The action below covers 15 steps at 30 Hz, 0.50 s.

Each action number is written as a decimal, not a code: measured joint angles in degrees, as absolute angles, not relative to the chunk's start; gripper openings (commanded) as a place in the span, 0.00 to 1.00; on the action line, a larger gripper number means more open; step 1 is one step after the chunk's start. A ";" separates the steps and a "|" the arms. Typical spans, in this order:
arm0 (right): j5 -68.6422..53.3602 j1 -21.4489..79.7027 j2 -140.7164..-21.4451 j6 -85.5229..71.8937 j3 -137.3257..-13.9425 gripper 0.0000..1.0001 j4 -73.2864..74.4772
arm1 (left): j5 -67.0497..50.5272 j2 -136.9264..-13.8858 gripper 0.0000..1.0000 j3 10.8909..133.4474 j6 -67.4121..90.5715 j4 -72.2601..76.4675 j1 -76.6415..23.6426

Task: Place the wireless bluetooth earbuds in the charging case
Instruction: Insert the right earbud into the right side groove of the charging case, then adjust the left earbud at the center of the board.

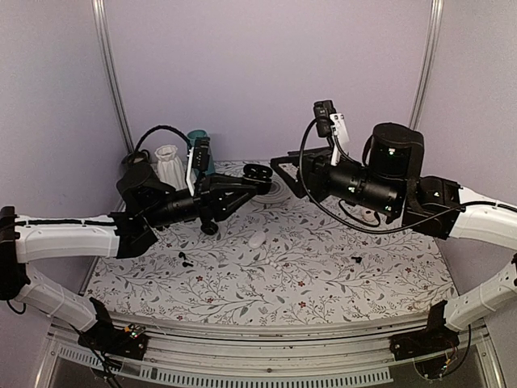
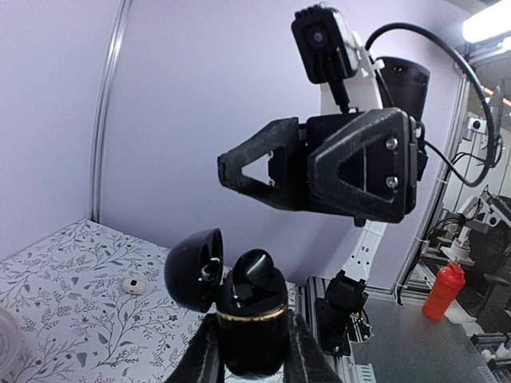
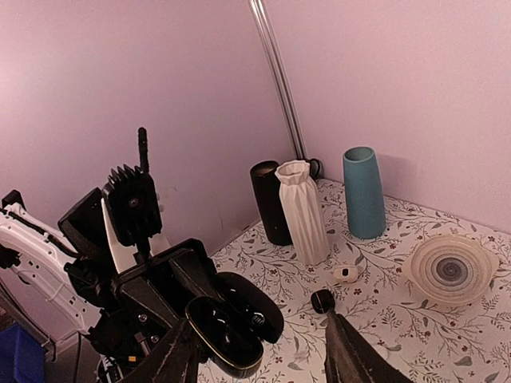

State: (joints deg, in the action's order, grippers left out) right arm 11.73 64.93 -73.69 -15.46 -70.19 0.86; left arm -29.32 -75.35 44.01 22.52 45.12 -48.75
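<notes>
My left gripper [image 2: 253, 323] is shut on the black, gold-banded charging case [image 2: 251, 315], which it holds upright above the table with the lid [image 2: 192, 267] swung open to the left. A glossy black earbud [image 2: 257, 271] stands proud of the case's top. My right gripper [image 2: 267, 167] hangs just above the case, open, with nothing between its fingers. In the right wrist view the open case [image 3: 227, 335] lies between the spread fingers [image 3: 351, 359]. From above, case [image 1: 257, 172] and right gripper [image 1: 281, 166] meet at the table's back. Loose black earbuds [image 1: 185, 259] [image 1: 356, 260] lie on the cloth.
A white case [image 1: 257, 239] and a small black case [image 1: 210, 229] sit mid-table. At the back stand a black cylinder [image 3: 268, 203], a white pleated vase [image 3: 303, 211] and a teal vase [image 3: 363, 191]. A ribbed dish [image 3: 449, 267] lies to their right.
</notes>
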 measured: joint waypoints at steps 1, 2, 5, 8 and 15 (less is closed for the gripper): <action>10.63 64.23 -72.60 -16.23 -69.56 0.55 0.58 | -29.34 -75.26 0.00 43.88 22.09 45.12 -48.80; 9.89 63.70 -71.83 -16.91 -68.99 0.55 0.54 | -29.36 -75.05 0.00 43.57 21.45 45.12 -48.88; 7.09 61.63 -69.91 -19.20 -67.13 0.55 0.38 | -29.43 -74.15 0.00 42.44 19.42 45.08 -49.10; 5.78 60.42 -69.49 -20.82 -66.04 0.55 0.43 | -29.36 -73.34 0.00 41.93 17.06 44.88 -49.43; 5.45 57.19 -67.75 -23.86 -62.76 0.55 3.73 | -27.90 -71.59 0.00 40.69 11.70 44.14 -50.98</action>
State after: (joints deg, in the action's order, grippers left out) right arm 5.45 57.19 -67.75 -23.86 -62.76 3.73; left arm -27.90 -71.59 40.69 11.70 44.14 -50.98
